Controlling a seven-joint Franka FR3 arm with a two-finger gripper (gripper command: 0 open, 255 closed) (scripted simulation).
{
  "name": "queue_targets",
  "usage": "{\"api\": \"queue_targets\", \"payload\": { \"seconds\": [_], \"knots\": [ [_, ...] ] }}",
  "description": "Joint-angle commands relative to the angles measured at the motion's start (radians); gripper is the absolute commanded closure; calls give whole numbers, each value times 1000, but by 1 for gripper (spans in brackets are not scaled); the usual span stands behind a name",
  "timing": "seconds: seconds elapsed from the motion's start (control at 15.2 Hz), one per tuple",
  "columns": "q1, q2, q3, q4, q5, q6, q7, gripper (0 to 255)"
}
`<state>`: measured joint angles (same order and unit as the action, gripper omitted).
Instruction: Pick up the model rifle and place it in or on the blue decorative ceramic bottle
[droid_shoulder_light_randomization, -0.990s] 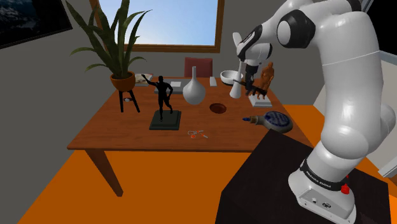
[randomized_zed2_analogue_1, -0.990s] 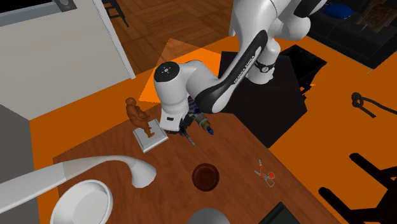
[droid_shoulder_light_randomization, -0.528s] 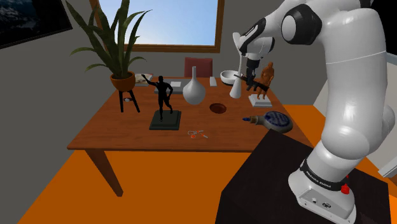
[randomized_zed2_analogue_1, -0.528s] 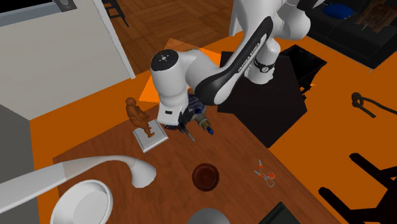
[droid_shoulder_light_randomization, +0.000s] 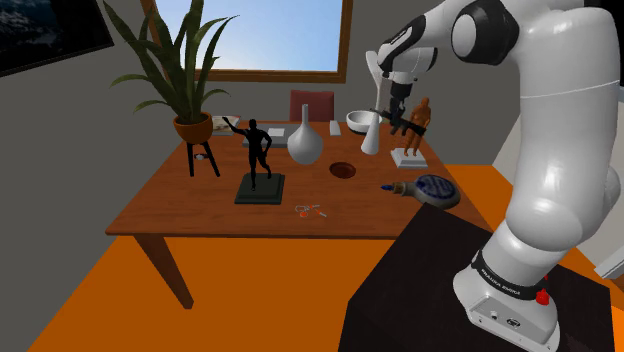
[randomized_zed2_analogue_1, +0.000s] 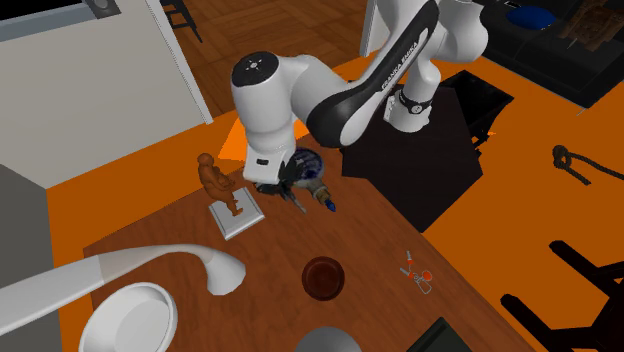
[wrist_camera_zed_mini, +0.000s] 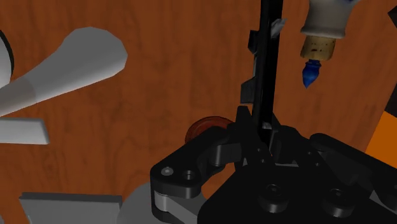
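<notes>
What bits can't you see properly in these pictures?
- Second exterior view: the arm covers part of the blue bottle.
- Wrist view: the picture's edge cuts off the same bottle. Just its cork neck and blue tip show.
- Shoulder view: the model rifle is small and dark against the brown figurine, so its shape is unclear.

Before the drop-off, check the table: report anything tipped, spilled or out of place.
The blue bottle lies on its side near the table edge by the stand, corked neck pointing along the tabletop, not upright. Nothing looks spilled.
</notes>
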<state>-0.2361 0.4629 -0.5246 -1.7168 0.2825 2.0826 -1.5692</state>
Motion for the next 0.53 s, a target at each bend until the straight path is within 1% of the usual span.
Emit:
{"api": "queue_targets", "payload": {
  "seconds": [0.0,0.46],
  "knots": [
    [5,-53,-17,-68,-19,18,-15,255],
    [13,-267,-91,-337,-124,99,-63,255]
  ]
}}
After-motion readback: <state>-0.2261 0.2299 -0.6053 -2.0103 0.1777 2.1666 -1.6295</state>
